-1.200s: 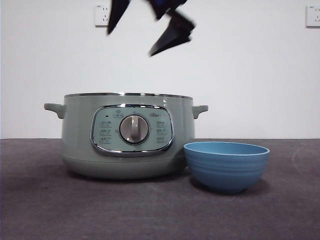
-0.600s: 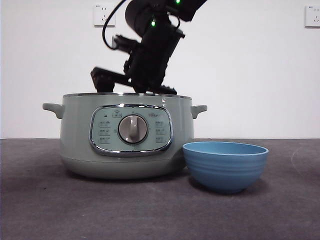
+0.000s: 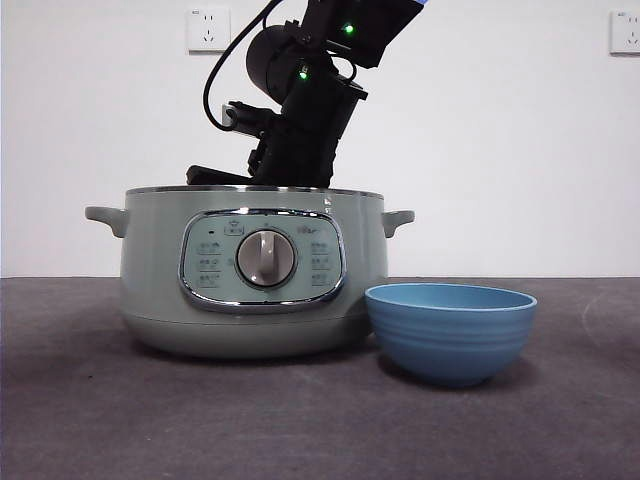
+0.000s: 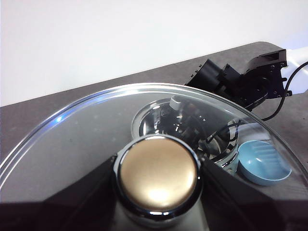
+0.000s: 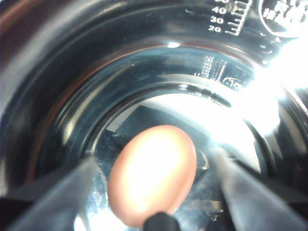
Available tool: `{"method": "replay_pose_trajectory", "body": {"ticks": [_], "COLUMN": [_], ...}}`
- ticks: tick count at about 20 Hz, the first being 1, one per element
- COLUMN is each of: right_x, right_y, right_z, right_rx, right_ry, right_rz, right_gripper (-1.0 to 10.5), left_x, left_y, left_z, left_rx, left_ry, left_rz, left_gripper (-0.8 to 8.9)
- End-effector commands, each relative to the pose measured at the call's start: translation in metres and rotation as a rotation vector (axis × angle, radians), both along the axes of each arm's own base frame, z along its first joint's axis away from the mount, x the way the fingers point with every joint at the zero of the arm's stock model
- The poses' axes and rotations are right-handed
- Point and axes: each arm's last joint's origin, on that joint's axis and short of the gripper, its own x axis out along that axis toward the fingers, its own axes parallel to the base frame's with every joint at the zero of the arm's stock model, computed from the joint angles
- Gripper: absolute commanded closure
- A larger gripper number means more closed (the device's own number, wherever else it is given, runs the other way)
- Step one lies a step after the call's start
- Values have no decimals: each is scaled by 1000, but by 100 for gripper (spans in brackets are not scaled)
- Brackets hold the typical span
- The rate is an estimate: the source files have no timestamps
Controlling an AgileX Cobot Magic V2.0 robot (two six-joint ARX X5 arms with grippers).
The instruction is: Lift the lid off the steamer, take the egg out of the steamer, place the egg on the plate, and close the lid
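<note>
The sage-green steamer (image 3: 250, 280) stands open on the table with the blue plate (image 3: 450, 330) to its right. My right arm (image 3: 300, 110) reaches down into the pot, and its gripper is hidden behind the pot wall in the front view. In the right wrist view the right gripper (image 5: 153, 156) is open, one jaw on each side of the brown egg (image 5: 153, 173) lying on the shiny pot floor. My left gripper (image 4: 159, 185) is shut on the knob (image 4: 159, 173) of the lid (image 4: 82, 144) and holds it high, away from the steamer (image 4: 140, 120).
The table has a dark grey cover. Two wall sockets (image 3: 208, 28) sit on the white wall behind. The left wrist view also shows the right arm (image 4: 240, 82) and the plate (image 4: 263, 162) beside the pot.
My right arm has come down from above the steamer and lowered its gripper into the pot. The steamer and plate have not moved.
</note>
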Motion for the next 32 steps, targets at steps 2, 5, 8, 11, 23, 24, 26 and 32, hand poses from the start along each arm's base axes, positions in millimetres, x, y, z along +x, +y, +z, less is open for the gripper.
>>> {"method": "replay_pose_trajectory", "body": {"ticks": [2, 5, 8, 11, 23, 24, 26, 32], "right_x": [0, 0, -4, -25, -142, -143, -142, -132], "right_y": [3, 3, 0, -19, -159, -163, -167, -162], "right_z": [-7, -7, 14, 87, 203, 192, 165, 79], "right_rx": [-6, -1, 30, 118, -39, -48, -59, -14], "right_ry": [18, 20, -19, -138, -216, -204, -179, -85], "right_rz": [0, 2, 3, 15, -93, -103, -122, -107], "right_gripper": [739, 969, 962, 963, 963, 963, 963, 963], "left_x": [-2, -2, -2, -2, -2, -2, -2, -2], "left_y": [1, 1, 1, 1, 1, 1, 1, 1], "left_z": [5, 5, 5, 5, 5, 5, 5, 5], "left_rx": [-29, -28, -28, -28, -23, -23, -24, -23], "left_ry": [-51, -50, -50, -50, -51, -51, -51, -47], "left_rz": [-1, -1, -2, -1, -3, -3, -4, -4], "left_gripper": [822, 822, 822, 822, 822, 822, 822, 822]}}
